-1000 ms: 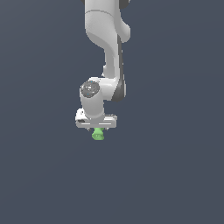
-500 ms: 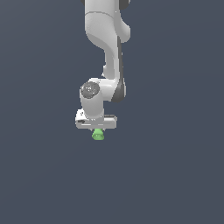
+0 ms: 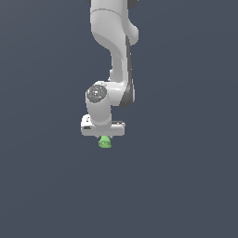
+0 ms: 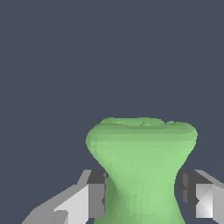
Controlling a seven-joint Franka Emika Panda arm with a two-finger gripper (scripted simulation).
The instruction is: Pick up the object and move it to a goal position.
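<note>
The object (image 3: 105, 142) is a small bright green lump hanging just under the white gripper bar in the exterior view. My gripper (image 3: 105, 138) points straight down and is shut on it. The wrist view shows the object (image 4: 142, 148) large, with a wide flared end and a pinched waist. The two dark pads (image 4: 97, 197) press that waist from either side. Nothing touches the object's flared end.
The white arm (image 3: 111, 56) comes down from the top of the exterior view. Behind and below it there is only a plain dark grey-blue surface (image 3: 186, 186).
</note>
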